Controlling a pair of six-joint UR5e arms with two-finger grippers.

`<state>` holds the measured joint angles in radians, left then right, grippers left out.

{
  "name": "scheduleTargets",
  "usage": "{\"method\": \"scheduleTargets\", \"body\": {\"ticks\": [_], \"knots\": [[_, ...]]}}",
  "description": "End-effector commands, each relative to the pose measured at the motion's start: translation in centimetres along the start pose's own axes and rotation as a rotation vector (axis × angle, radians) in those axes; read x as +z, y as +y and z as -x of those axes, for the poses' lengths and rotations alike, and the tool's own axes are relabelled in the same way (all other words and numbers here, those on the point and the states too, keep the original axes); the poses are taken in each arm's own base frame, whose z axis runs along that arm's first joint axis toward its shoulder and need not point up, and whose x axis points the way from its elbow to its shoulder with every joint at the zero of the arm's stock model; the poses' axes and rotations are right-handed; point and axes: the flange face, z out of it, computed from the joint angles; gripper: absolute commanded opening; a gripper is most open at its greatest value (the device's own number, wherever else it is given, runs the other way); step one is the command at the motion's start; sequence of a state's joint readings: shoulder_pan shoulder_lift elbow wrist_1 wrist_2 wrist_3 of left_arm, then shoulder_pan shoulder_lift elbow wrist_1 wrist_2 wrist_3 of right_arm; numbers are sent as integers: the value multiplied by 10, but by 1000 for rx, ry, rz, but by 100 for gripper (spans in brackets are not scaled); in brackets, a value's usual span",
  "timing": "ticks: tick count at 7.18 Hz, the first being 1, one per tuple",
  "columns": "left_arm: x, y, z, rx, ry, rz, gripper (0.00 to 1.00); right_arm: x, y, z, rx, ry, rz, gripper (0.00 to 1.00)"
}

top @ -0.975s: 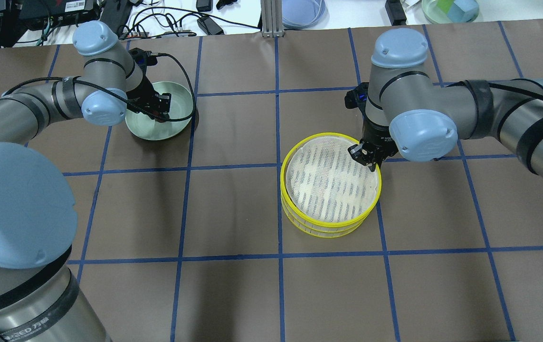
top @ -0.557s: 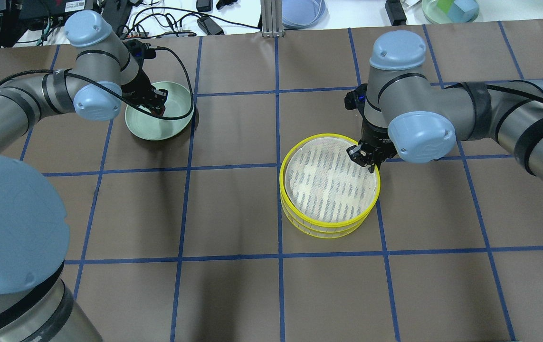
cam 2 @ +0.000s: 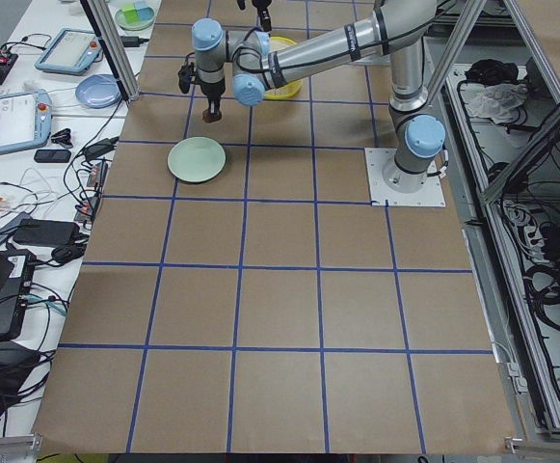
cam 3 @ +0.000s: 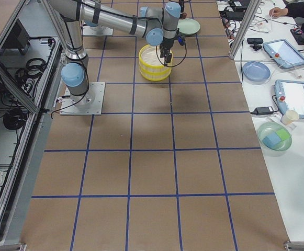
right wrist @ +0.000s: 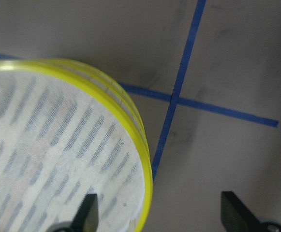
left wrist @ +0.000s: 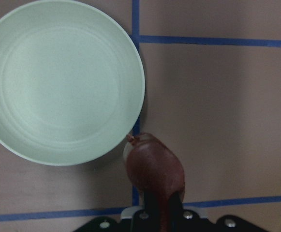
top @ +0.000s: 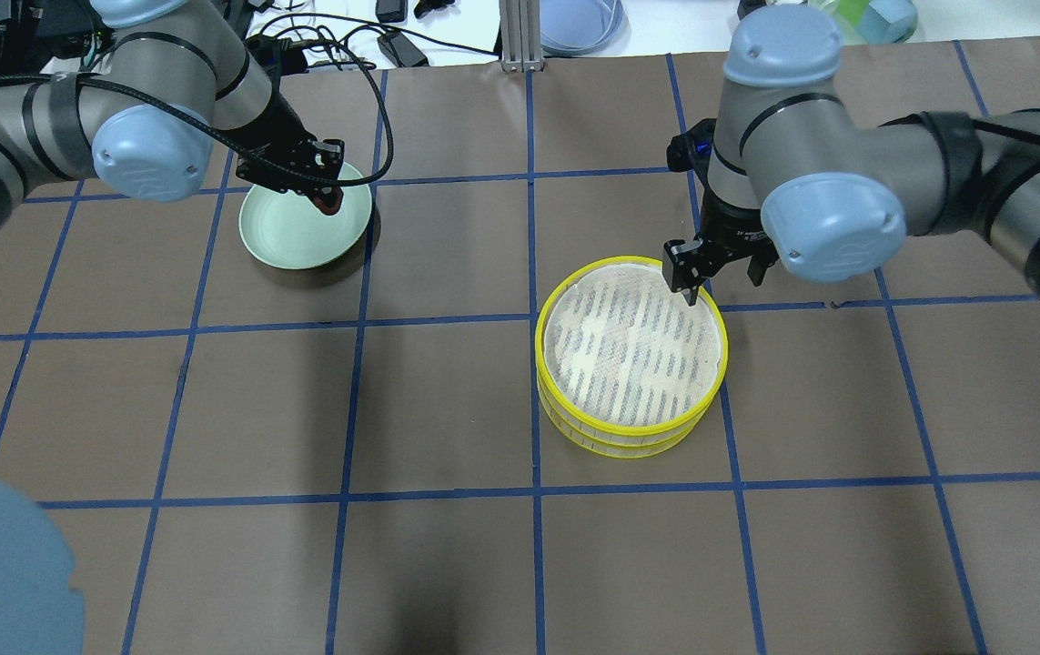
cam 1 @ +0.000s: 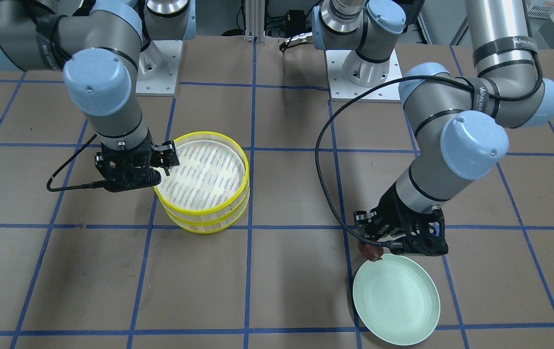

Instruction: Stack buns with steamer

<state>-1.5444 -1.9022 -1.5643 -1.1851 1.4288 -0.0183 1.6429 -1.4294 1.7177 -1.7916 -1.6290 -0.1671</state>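
Note:
My left gripper (top: 327, 196) is shut on the dark reddish-brown bun (left wrist: 155, 170) and holds it in the air over the edge of the pale green plate (top: 287, 232). The bun also shows in the front view (cam 1: 371, 250). The plate is empty. The steamer (top: 615, 438) is two yellow-rimmed tiers stacked on each other; the top tier's lined bottom is bare. My right gripper (right wrist: 159, 208) is open and empty, its fingers straddling the top tier's rim (right wrist: 141, 140) from above. The cream-white bun is not in view.
The brown table cover carries a grid of blue tape. The left arm's black cable (top: 380, 136) loops beside the plate. Cables, a bluish dish (top: 579, 23) and devices lie on the white strip beyond the far edge.
My left gripper has risen out of the plate with the brown bun and moved towards the plate's right edge. My right gripper has opened and lifted off the steamer's rim.

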Motion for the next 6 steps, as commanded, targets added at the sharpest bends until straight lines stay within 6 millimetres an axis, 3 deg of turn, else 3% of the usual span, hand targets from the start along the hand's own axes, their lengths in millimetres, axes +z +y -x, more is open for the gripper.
{"method": "scheduleTargets", "body": {"ticks": [1, 2, 4, 5, 6], "knots": [[-30, 49, -87, -77, 10, -5, 0, -112, 25, -8, 24, -24, -61, 100], [-35, 76, -133, -75, -17, -22, 0, -148, 33, -16, 95, -29, -74, 100], [-14, 139, -227, -138, -48, -4, 0, -164, 37, -36, 157, -32, -106, 100], [7, 158, -253, -165, -57, 23, 0, -174, 38, -51, 190, -30, -125, 100], [28, 168, -265, -187, -27, 2, 0, -180, 44, -62, 215, -25, -140, 100]]}}
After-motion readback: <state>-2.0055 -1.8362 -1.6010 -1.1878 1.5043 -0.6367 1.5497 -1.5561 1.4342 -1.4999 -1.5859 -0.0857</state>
